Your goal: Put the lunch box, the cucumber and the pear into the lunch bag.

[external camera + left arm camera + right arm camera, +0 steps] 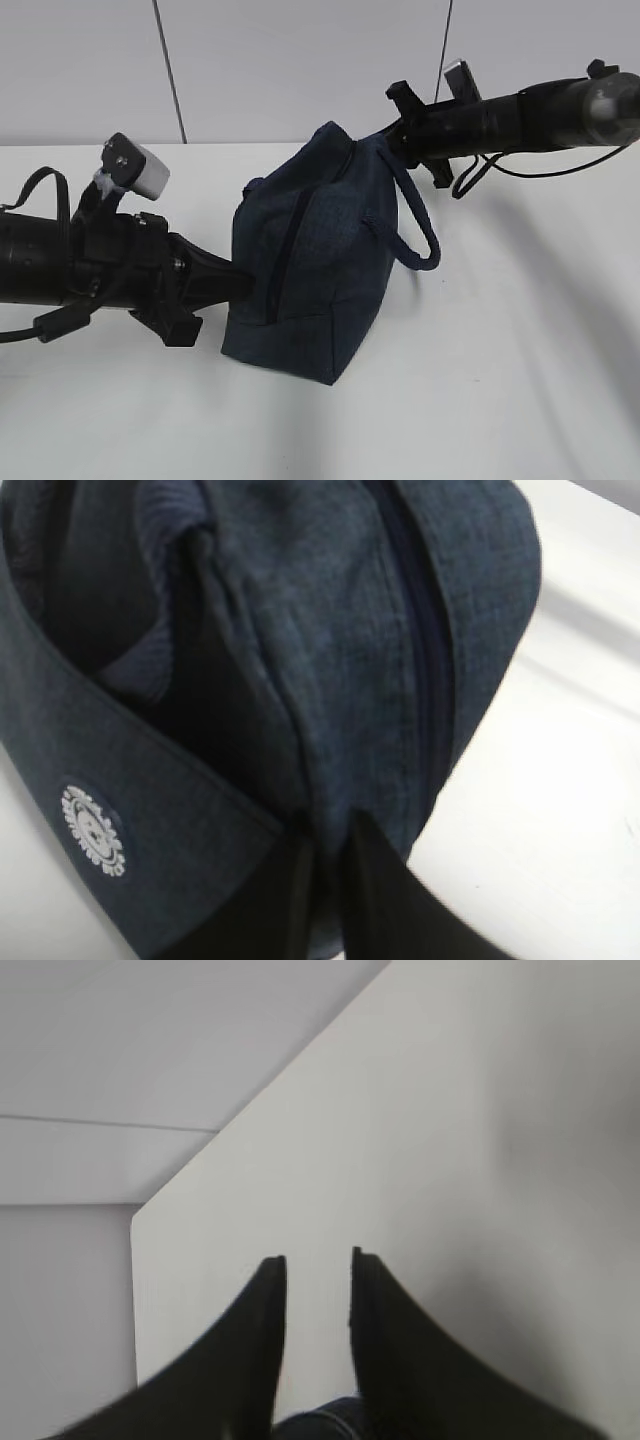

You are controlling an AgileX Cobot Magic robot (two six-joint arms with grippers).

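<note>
The dark navy lunch bag (318, 262) stands on the white table, its zipper (285, 262) running down the side that faces me and its loop handle (421, 228) hanging to the right. My left gripper (244, 286) is shut on a fold of the bag's fabric beside the zipper (425, 670); its fingertips (372, 842) pinch cloth near the white round logo (93, 830). At the bag's top right corner my right gripper (388, 138) stands open (318, 1258), with only a bit of navy cloth (330, 1422) low between its fingers. The lunch box, cucumber and pear are out of view.
The white table (520, 380) reaches back to a pale wall (300, 60). The table's far corner (136, 1222) shows in the right wrist view. Both black arms lie low over the table on either side of the bag.
</note>
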